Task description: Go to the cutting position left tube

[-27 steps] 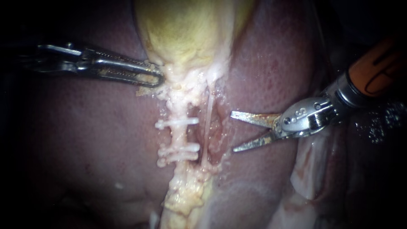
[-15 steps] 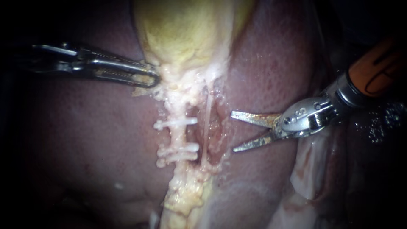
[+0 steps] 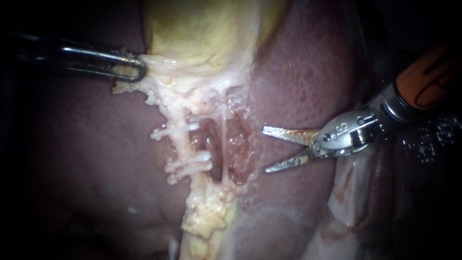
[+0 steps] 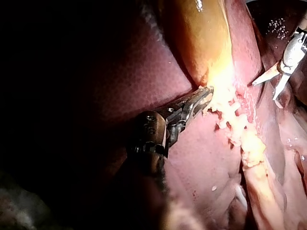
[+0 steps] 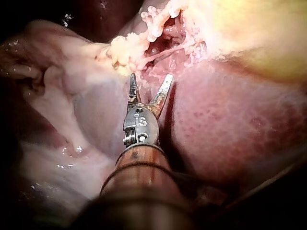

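The yellow gallbladder (image 3: pixel 202 33) hangs over the dark red liver (image 3: pixel 86 159). My left instrument (image 3: pixel 131 68) has its jaws shut on the pale fatty tissue at the gallbladder's neck, holding it stretched; the same grip shows in the left wrist view (image 4: pixel 204 93). The left tube (image 3: pixel 182 142) carries white clips (image 3: pixel 174 131), and the thin right tube (image 3: pixel 224 127) runs beside it across an open pocket. My right instrument (image 3: pixel 263 149), with scissor blades, stands open to the right of both tubes and touches neither. In its own view (image 5: pixel 150 79) the blades point at the tubes.
Lumpy yellow fat (image 3: pixel 207 216) runs down from the tubes. Pale glistening folds of tissue (image 3: pixel 351 192) lie under the right instrument's shaft. Liver surface (image 3: pixel 298 72) flanks the opened pocket on the right.
My left instrument has pulled the neck tissue left and up. The clipped left tube now slants away from the right tube, and the pocket between them is wider. The right instrument has not moved.
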`<action>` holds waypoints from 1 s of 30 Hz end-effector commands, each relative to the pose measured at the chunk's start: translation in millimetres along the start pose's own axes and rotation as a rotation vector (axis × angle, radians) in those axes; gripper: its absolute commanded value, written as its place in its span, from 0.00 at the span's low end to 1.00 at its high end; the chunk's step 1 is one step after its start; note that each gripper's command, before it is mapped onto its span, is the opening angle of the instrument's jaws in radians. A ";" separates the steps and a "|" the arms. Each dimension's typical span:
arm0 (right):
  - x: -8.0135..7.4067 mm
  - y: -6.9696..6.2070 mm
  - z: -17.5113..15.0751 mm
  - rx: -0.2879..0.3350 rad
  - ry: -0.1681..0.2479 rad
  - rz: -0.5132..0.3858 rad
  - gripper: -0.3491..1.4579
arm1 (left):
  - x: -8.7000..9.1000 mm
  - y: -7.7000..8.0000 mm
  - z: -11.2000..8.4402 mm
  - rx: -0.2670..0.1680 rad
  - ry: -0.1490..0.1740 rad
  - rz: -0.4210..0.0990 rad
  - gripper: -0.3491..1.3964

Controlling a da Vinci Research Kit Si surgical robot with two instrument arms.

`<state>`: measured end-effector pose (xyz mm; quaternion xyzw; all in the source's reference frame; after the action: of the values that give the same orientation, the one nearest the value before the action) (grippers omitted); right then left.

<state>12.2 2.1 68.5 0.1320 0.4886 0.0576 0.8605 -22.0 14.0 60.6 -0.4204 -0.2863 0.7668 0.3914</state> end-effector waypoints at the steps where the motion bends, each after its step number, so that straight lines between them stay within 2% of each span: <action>1: 0.0 0.0 0.0 0.000 0.000 0.000 0.99 | 0.1 0.1 0.0 -0.001 0.001 0.001 0.00; 9: 0.4 -0.4 0.2 -0.002 0.000 -0.001 0.99 | 0.0 0.2 -0.1 -0.002 0.004 0.000 0.00; 17: 2.1 -1.5 1.9 0.034 0.017 -0.004 0.99 | 0.0 0.2 0.1 0.000 0.004 0.001 0.00; 20: 2.7 -1.8 2.8 0.049 0.024 0.020 0.99 | 0.0 0.2 0.1 -0.001 0.004 0.001 0.00; 30: 3.4 -1.0 5.5 0.124 0.050 0.130 0.99 | 0.0 0.2 0.2 0.000 0.004 0.001 0.00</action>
<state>18.8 1.2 68.2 0.2186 0.5036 0.0874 0.8313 -22.2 13.9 60.5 -0.4224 -0.2853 0.7659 0.3918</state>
